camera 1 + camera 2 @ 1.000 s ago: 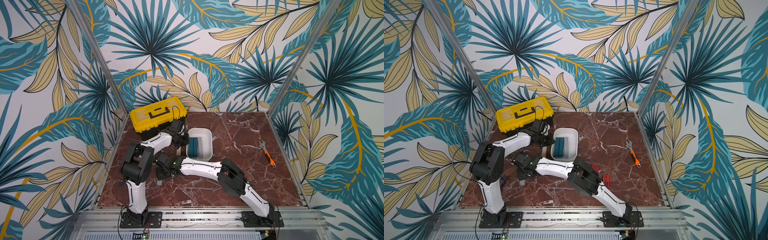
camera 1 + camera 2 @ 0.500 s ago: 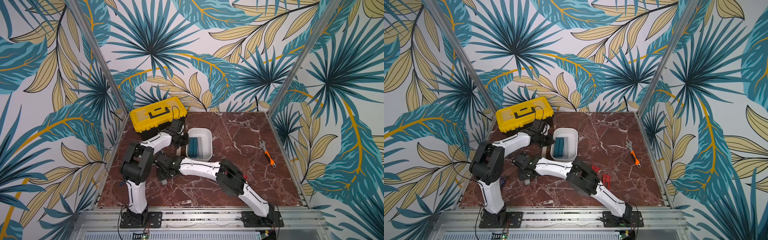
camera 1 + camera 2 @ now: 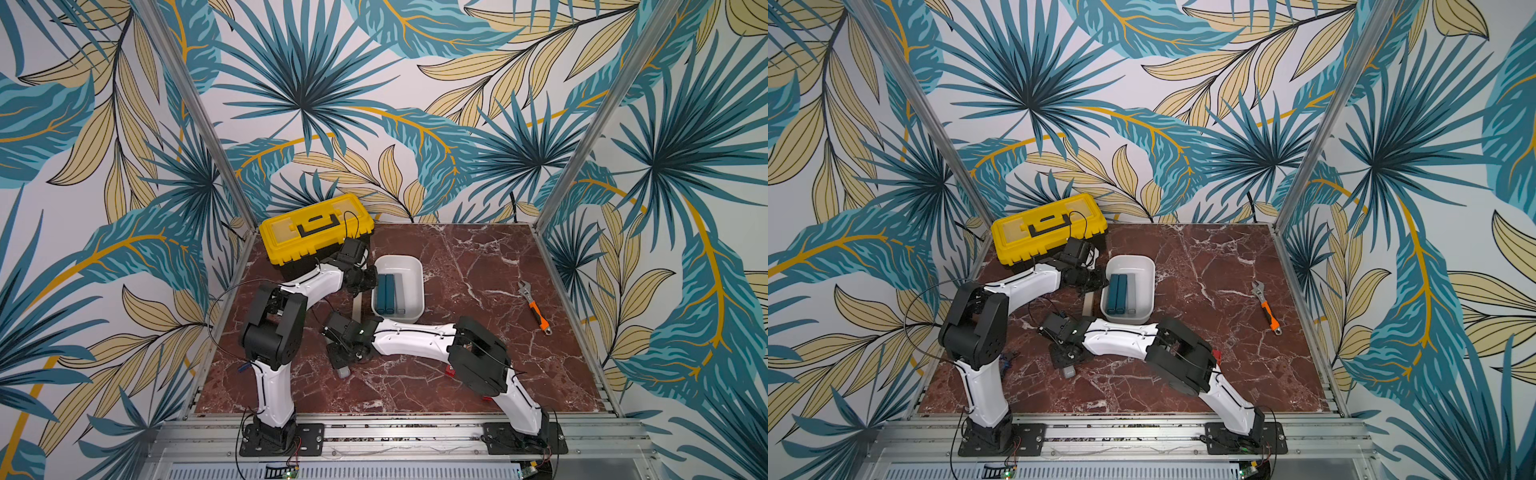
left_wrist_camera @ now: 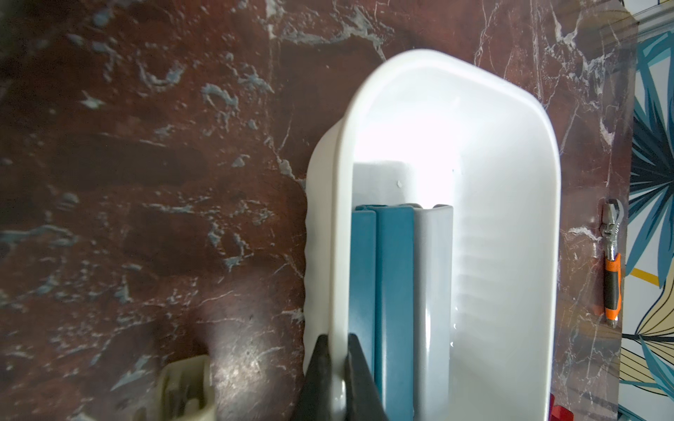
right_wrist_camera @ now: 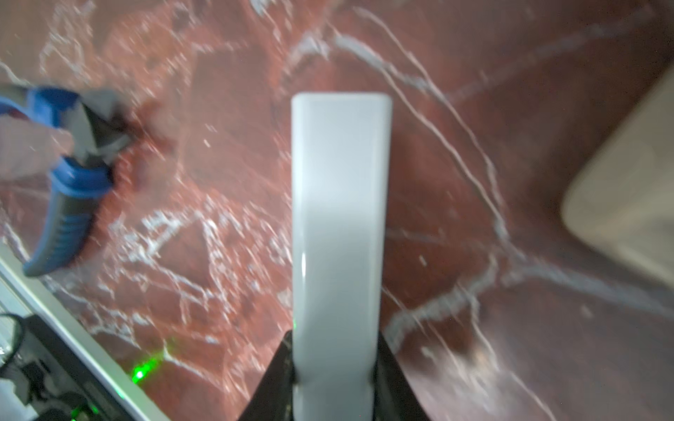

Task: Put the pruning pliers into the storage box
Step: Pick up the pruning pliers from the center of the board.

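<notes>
The right gripper is closed on one end of a grey plier piece. Its jaws press the stick's two long edges, and the rest of the stick juts straight out ahead of the claw. In a top view the claw sits just off the storage box, outside its near end at the corner on the left arm's side. It points away from the box, so the stick's free tip is the part farthest from the box. The stick's long axis runs roughly parallel to the box's length. I cannot tell whether it is clear of the tabletop, because the wrist picture is smeared.

The right arm lies low and folded, with its white forearm stretched across just outside the box's near end. The left gripper is shut on the box's long wall, one jaw inside and one outside.

Inside the box, two teal plier pieces and a second grey plier piece lie side by side against the pinched wall. The floor along the opposite wall is bare. A beige plier piece lies just outside the pinched wall.

As I judge it, the right arm must lift the stick, carry it over the near rim and lay it lengthwise in that bare strip.
</notes>
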Robot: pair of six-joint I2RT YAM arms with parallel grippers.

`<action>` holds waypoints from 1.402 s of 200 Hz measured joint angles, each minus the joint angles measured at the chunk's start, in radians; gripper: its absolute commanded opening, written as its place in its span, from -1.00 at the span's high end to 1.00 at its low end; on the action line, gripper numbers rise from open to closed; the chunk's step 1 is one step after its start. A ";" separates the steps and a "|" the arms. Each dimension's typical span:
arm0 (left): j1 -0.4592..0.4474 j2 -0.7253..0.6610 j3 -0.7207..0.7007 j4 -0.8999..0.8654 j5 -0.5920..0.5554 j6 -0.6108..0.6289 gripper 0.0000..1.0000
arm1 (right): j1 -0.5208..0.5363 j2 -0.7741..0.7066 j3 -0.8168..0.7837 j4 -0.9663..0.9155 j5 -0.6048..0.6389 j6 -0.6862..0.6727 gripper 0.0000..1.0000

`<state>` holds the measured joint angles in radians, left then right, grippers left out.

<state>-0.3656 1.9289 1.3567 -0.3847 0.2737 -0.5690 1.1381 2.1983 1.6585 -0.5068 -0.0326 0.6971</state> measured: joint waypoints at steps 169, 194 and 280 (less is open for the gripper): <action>0.001 0.040 0.075 -0.019 -0.023 0.000 1.00 | 0.021 -0.591 -0.492 -0.111 0.131 0.107 1.00; 0.001 0.040 0.075 -0.020 -0.023 -0.004 1.00 | 0.012 -0.616 -0.492 -0.150 0.167 0.107 1.00; 0.001 0.032 0.027 0.007 -0.014 -0.025 1.00 | -0.113 -0.674 -0.468 -0.236 0.225 0.056 1.00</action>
<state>-0.3649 1.9610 1.3838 -0.3775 0.2592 -0.5938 1.0248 1.5238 1.1908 -0.7429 0.1921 0.7528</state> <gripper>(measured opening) 0.082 0.302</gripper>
